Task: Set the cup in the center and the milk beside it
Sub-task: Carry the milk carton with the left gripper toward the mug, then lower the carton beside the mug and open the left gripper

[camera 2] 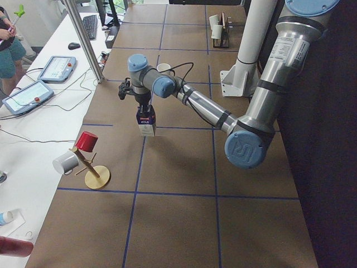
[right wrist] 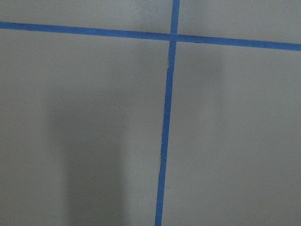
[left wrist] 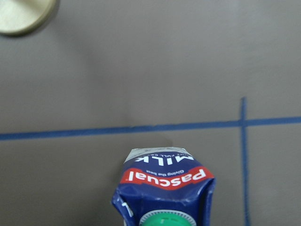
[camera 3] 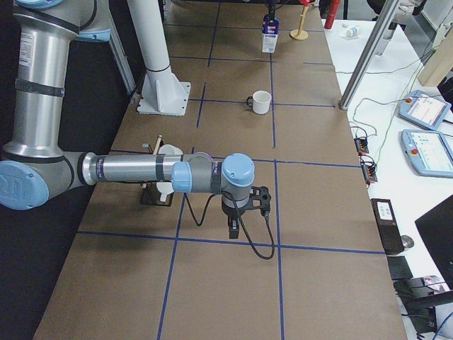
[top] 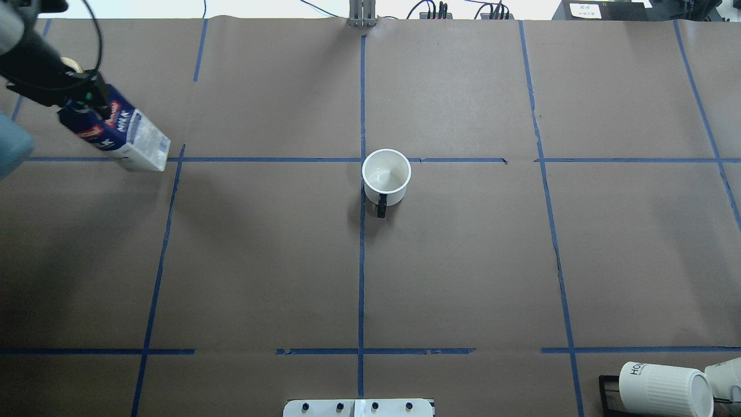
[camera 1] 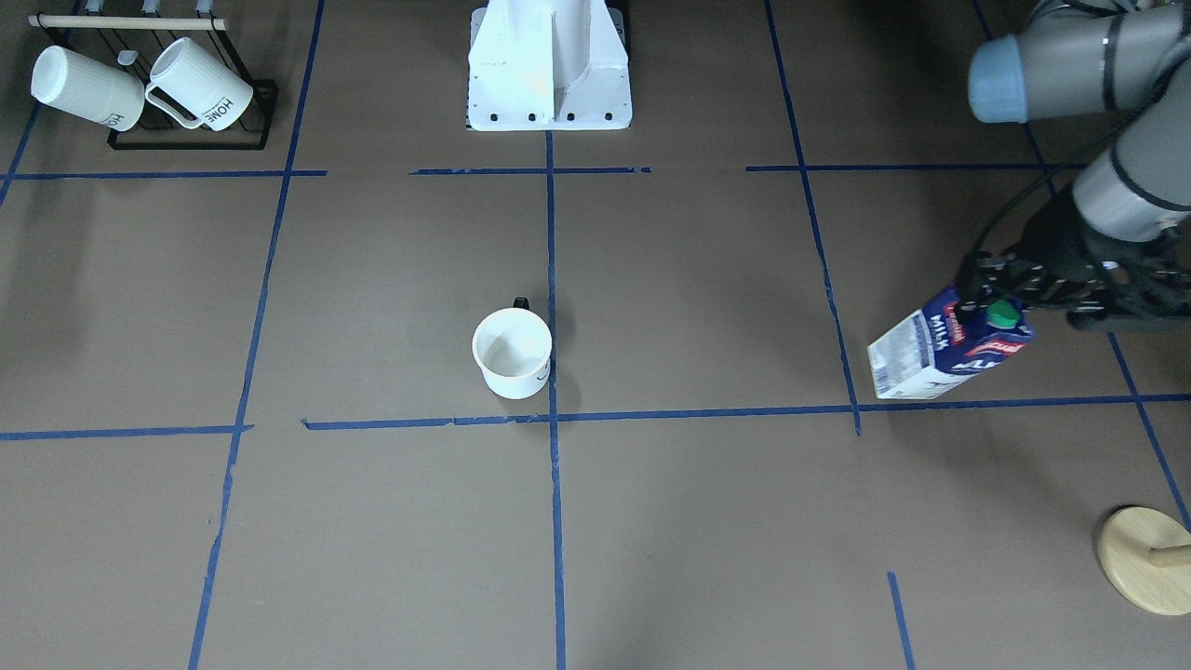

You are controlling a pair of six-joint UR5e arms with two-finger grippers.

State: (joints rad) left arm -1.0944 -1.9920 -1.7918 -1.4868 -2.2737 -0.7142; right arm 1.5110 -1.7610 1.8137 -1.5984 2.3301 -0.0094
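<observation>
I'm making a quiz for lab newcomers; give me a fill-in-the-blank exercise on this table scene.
The cup stands near the tape crossing; its handle is coloured ___.
The milk carton has a round ___ cap.
The ___ gripper holds the milk carton by its top.
Missing words: black; green; left.

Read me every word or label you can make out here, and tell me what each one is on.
"MILK": white letters on the milk carton.
"pascual": red label on the same carton.
"HOME": on each of the two ribbed mugs.
Fine print under "pascual" and on the carton's white side: too small to read.
</observation>
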